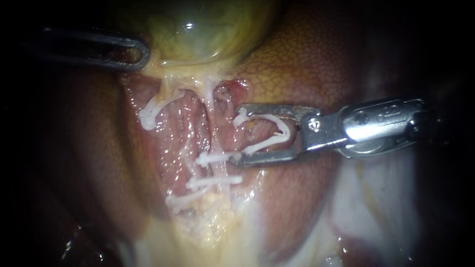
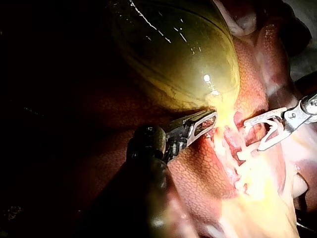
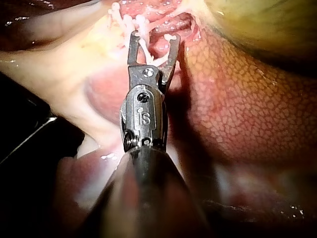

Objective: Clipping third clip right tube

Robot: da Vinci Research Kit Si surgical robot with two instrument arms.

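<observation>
The silver right instrument (image 1: 238, 134) holds its jaws wide apart, with an open white plastic clip (image 1: 277, 129) seated between them and touching both. The pale, thin right tube (image 1: 213, 111) lies just ahead of the jaw tips and is not yet between them. Two closed white clips (image 1: 213, 158) cross the same tube just beyond the lower jaw's tip. The dark left instrument (image 1: 142, 53) has its slotted jaws clamped on the neck of the glossy yellow-green gallbladder (image 1: 198, 29). Mottled red-brown liver (image 1: 297, 64) lies beside both instruments.
</observation>
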